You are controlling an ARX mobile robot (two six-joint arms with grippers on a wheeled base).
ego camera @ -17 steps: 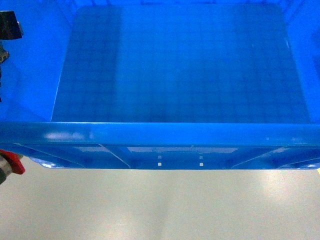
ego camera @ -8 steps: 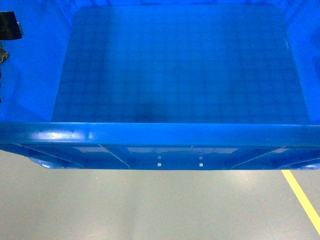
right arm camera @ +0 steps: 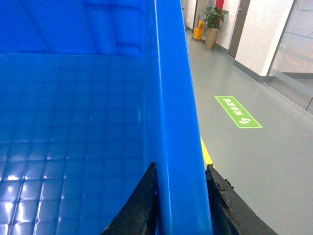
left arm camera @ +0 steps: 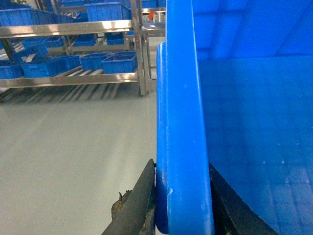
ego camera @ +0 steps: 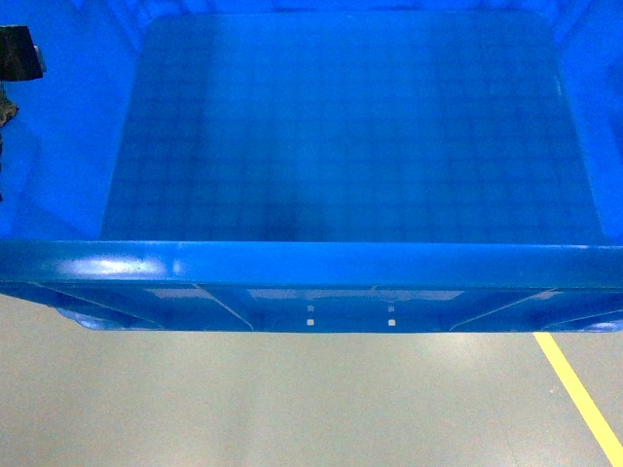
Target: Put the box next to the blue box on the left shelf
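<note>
Both tools clamp box rims: left tool, right tool.

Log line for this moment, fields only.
phase: carrying | box: empty | left gripper: clamped on rim | right gripper: clamped on rim | shelf: far left

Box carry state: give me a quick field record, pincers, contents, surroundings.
box: large blue crate, fills the head view, near rim toward the camera
contents: none visible, bare gridded floor
left pincer: fingers either side of the crate's side wall, shut on it
right pincer: same grip on the opposite wall
support: floor visible under the near rim; crate held by both arms
floor: grey, yellow line at right
shelves: racks with blue bins in the left wrist view, across open floor
other: green floor sign, potted plant
</note>
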